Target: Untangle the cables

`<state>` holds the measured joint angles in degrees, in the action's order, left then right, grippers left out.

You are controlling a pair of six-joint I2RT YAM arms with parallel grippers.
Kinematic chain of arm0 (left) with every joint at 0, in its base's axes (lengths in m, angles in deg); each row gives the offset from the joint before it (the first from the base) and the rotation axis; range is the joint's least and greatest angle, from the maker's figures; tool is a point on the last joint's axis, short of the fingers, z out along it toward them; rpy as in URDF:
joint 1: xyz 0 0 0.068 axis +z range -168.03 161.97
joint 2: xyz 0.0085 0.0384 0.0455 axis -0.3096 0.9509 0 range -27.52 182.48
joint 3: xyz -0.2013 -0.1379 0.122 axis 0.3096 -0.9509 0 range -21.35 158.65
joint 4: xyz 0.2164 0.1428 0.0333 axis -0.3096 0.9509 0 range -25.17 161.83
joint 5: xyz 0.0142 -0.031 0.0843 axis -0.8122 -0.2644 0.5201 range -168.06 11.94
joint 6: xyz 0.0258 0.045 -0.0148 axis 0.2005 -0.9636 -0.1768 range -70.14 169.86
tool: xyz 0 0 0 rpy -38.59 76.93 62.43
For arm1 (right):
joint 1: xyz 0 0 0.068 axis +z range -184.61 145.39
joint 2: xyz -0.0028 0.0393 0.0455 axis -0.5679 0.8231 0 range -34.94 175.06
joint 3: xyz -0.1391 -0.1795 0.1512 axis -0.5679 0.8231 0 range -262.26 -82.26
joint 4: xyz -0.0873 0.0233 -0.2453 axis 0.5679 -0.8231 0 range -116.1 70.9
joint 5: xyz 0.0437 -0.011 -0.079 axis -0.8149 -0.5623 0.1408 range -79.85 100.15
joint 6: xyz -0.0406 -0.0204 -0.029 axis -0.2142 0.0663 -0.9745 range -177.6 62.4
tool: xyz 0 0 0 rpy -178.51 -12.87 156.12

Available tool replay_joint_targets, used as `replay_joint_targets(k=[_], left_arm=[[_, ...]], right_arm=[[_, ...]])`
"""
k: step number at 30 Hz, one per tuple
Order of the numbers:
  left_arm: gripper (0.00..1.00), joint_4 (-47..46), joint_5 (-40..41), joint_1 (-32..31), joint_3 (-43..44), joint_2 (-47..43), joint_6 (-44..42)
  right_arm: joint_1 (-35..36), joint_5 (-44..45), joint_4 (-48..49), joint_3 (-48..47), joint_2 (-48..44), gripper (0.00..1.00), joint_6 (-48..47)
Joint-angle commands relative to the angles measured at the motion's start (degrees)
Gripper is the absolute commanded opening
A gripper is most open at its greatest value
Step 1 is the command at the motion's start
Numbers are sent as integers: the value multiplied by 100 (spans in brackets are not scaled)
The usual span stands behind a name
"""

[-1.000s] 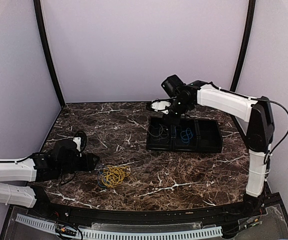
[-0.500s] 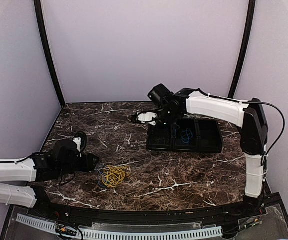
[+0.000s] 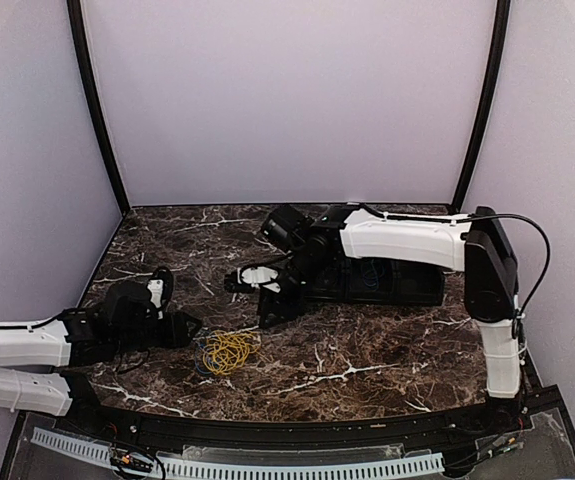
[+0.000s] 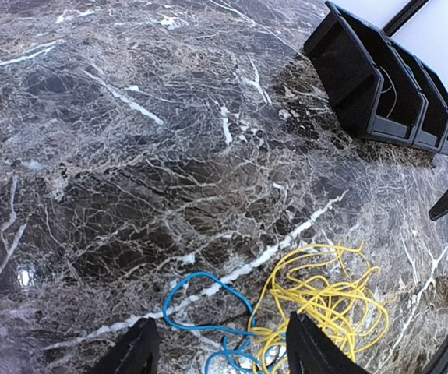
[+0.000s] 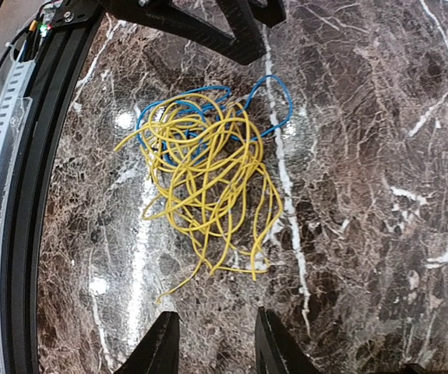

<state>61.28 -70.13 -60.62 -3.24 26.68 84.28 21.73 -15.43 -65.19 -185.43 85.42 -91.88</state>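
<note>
Near the left front of the dark, white-veined marble counter (image 3: 367, 350): a loose tangle of thin yellow cable (image 3: 230, 351) (image 4: 325, 300) (image 5: 208, 195), lying flat, with a thin blue cable (image 4: 200, 300) (image 5: 274, 97) looped through and out of its left side. Just left of that heap, low over the counter, the left pincer (image 3: 182, 328) (image 4: 222, 347), black fingers spread wide and pointing right at the wires, blue loops showing in the gap between them in the wrist view, nothing gripped; contact with the wires impossible to tell. Just beyond the heap on its far side, raised above the stone and aimed down, the right pincer (image 3: 267, 300) (image 5: 217, 343), fingers parted to a narrower gap, nothing between them, bare counter beneath, apart from the yellow strands. Further right and far, partly behind the right arm, a row of black plastic bins (image 3: 387, 285) (image 4: 379, 86), with a thin pale wire (image 4: 389, 78) just visible inside the leftmost compartment.
</note>
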Motion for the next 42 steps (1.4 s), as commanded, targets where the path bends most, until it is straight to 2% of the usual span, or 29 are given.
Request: replay_joint_targets(k=[1, 3, 8, 14, 26, 33, 36, 38, 39, 42], left_arm=[[58, -116, -276, 31, -129, -181, 53], [59, -65, -217, 36, -146, -248, 53], [59, -20, -92, 32, -152, -343, 39], [59, -87, -126, 31, -150, -286, 6], [59, -94, -88, 31, -194, -380, 26], [59, -240, -335, 25, -133, -281, -153], [59, -665, -704, -13, -146, -382, -309], [65, -1305, -1050, -206, -320, -676, -502], [66, -1719, -1092, -415, -467, -916, -663], [69, -2080, -938, -700, -510, -1240, -1038]], right_arm=[[193, -382, -44, 230, 71, 35, -67], [256, -555, -147, 513, -66, 37, -346], [377, -231, 177, 1266, -298, 42, -577], [383, -289, 242, 1178, -5, 45, -447], [386, -48, 520, 924, 442, 44, -51], [386, -94, 659, 920, 327, 0, 178], [383, -33, 499, 830, 22, 0, 135], [373, -166, 179, 558, -205, 0, 60], [358, -278, 6, 414, -327, 0, 8], [334, -478, -202, 98, -633, 0, -54]])
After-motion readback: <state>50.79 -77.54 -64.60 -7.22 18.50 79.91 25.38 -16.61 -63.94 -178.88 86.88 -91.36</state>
